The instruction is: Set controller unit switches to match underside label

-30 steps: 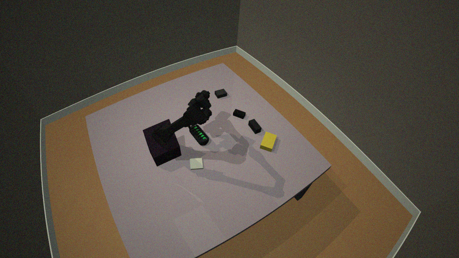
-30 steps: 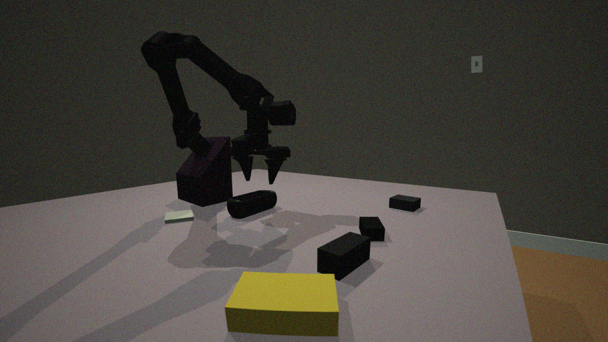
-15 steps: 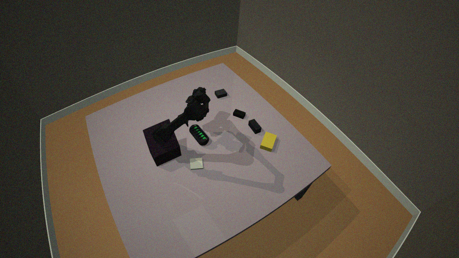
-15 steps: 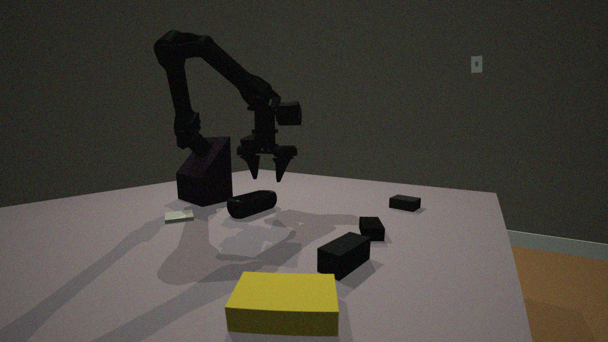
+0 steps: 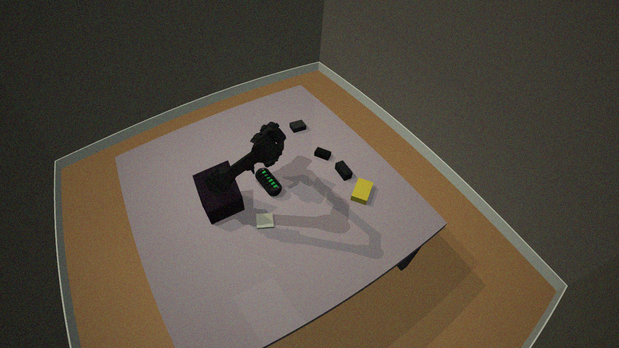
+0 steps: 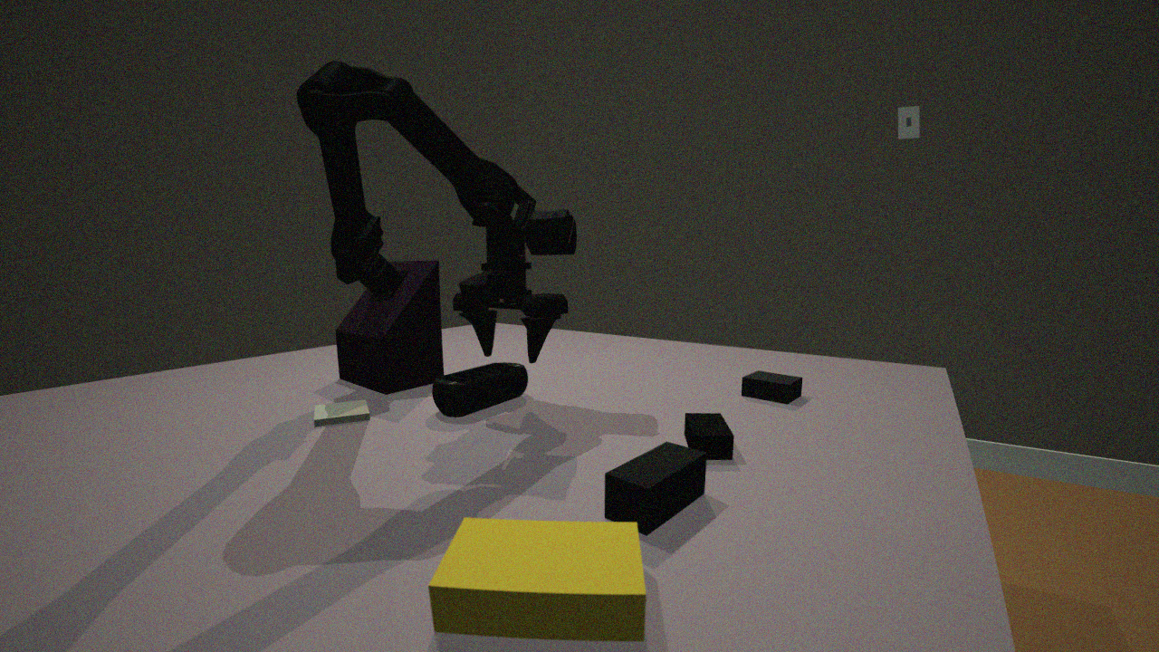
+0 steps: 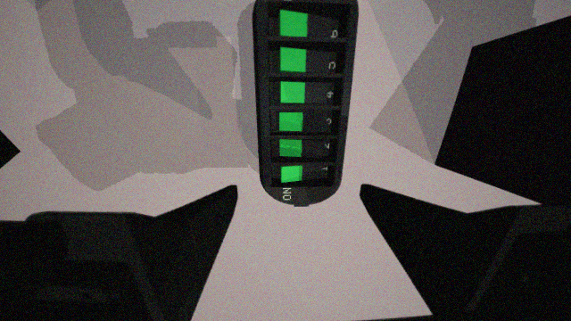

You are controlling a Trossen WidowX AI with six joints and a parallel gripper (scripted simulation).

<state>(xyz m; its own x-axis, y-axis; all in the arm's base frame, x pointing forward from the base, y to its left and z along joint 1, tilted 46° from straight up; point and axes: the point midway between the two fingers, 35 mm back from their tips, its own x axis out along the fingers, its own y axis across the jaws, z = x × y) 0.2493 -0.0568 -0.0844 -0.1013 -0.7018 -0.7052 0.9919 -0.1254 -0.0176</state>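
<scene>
Controller unit flat on base, label hidden: centre of the top view, upper middle of the wrist view. Pincer spread wide, nothing gripped, held above the unit's end. Six green ends visible; switch states can't be confirmed. Whether the label has been read can't be told. Matching to be verified, hand to be moved away. Pale bench crossed by arm shadows; room dim, orange floor at frame edges, walls dark.
</scene>
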